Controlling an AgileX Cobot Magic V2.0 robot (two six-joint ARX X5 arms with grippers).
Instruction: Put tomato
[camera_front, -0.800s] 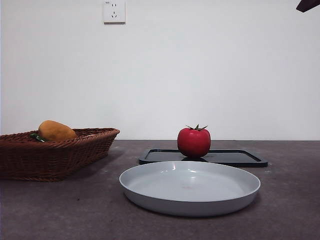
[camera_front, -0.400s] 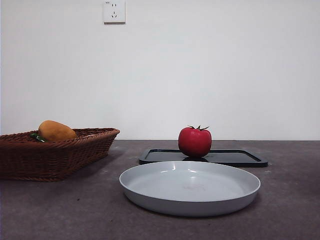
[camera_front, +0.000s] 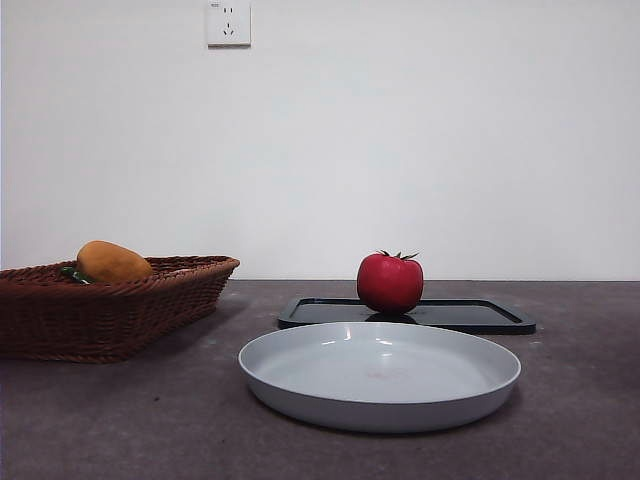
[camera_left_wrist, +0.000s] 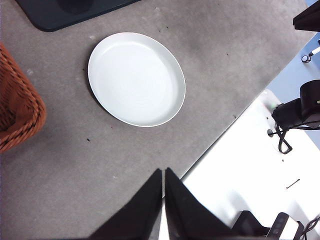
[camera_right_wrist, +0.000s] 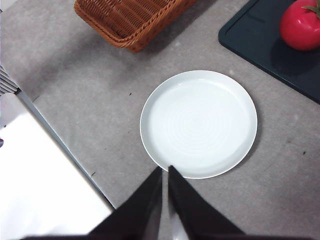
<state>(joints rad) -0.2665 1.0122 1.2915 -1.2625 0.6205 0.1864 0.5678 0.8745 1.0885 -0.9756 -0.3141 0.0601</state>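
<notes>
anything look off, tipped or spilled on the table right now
Nothing stands out. The tomato sits upright on the black tray, the white plate lies flat and empty, and the orange fruit rests in the wicker basket. No spills or damage show.

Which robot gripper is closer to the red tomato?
Probably the right. The right gripper hangs shut above the white plate's near edge, tomato in view on the black tray. The left gripper, also shut, doesn't see it.
</notes>
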